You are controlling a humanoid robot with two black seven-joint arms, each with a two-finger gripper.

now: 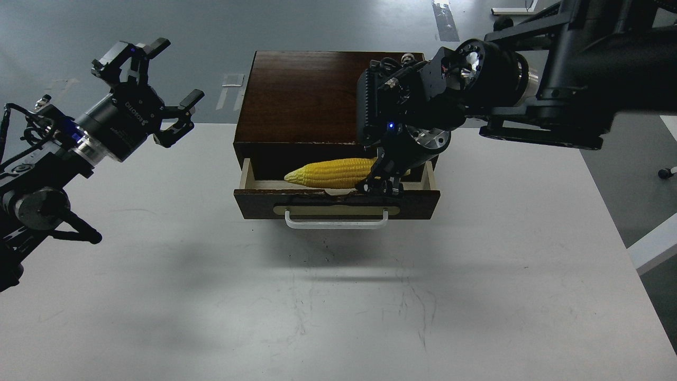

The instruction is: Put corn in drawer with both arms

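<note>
The yellow corn (328,172) lies level in the open drawer (336,203) of the dark brown box (301,95), its pointed end to the left. My right gripper (382,182) reaches down into the drawer and is partly open around the corn's thick right end. The drawer is pulled out a short way; its white bar handle (336,222) faces me. My left gripper (151,87) is open and empty, held in the air to the left of the box, well apart from it.
The box stands at the far middle of a white table (338,296). The table's right edge (608,222) runs past grey floor. My right arm (555,90) hangs over the box's right rear corner.
</note>
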